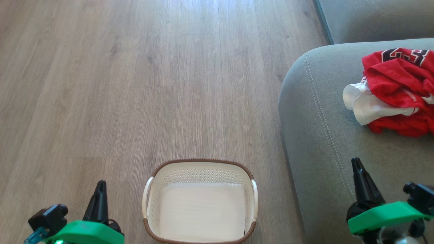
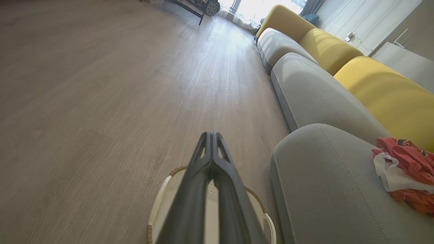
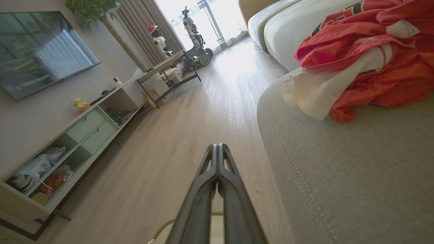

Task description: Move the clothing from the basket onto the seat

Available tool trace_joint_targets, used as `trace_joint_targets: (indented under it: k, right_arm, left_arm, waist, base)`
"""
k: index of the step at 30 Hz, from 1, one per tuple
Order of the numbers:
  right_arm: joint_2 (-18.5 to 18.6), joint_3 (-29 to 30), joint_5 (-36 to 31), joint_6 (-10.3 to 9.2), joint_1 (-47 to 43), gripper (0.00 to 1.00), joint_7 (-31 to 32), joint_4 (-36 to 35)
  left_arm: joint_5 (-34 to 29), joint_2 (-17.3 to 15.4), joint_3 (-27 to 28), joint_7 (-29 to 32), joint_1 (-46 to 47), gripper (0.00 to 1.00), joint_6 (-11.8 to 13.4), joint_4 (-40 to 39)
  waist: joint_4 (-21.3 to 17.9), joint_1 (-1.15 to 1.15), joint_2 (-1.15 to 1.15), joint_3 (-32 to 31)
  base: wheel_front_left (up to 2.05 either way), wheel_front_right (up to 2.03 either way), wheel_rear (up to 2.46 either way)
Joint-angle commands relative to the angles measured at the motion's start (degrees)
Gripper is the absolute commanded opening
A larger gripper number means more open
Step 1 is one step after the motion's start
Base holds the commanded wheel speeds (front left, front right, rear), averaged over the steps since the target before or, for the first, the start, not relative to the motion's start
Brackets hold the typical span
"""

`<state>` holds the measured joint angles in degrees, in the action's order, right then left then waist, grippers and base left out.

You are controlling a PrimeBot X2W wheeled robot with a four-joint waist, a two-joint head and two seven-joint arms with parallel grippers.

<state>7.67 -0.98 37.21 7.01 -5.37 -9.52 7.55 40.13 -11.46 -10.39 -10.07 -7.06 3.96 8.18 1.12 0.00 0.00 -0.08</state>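
1. Holding the left tool [image 1: 100, 185] with its two dark fingers pressed together on nothing, pointing up the head view. Hovering just left of the basket [image 1: 200, 162], above the wooden floor [image 1: 135, 84].
2. Holding the right tool [image 1: 356, 164] closed and empty in the same way, hanging over the near part of the seat [image 1: 318, 142] and well short of the garments.
3. Confirming this from both wrist views: the fingers are meeting along their length, with no fabric caught between them.
4. Looking into the basket standing on the floor beside the seat's rounded corner. Finding a bare pale bottom and perforated walls with no garment lying inside, though the frame edge is cutting off the nearest rim.
5. Finding the clothing [image 1: 396, 88] heaped on the seat toward the right edge of the head view. Noting the red jersey [image 1: 400, 67] with dark numerals lying on top, the white garment [image 1: 366, 106] spilling out to the left, and more red showing underneath. Resting wholly on the cushion, well apart from the basket.
6. Judging the transfer as still to be done, with both arms sitting in a rest-like pose.
7. Calling next for picking up the clothes and putting them in the basket. Spreading one tool's fingers and reaching down. Lifting the heap to avoid dragging it toward the cushion's edge.
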Motion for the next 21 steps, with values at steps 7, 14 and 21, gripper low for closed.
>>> trace_joint_targets:
  k: [7,14,21]
  right_arm:
    - [0.3,0.6,4.5,0.13,3.4,0.0,1.1,-1.2]
    - [0.0,1.0,8.6,0.16,4.0,0.0,2.1,-0.6]
    - [-0.3,1.3,12.7,0.19,4.6,0.0,3.1,0.0]
  left_arm:
    - [4.2,0.3,2.3,1.2,3.6,0.0,-1.2,-1.0]
    - [8.0,0.8,3.3,2.3,4.3,0.0,-2.0,-0.5]
    - [11.8,1.4,4.4,3.4,5.1,0.0,-2.8,0.0]
  waist:
    - [-0.1,0.0,0.0,0.0]
    - [-0.2,0.0,0.0,0.0]
    - [-0.2,0.0,0.0,0.1]
  base:
    - [0.0,0.0,0.0]
    - [0.0,0.0,0.0]
    - [0.0,0.0,0.0]
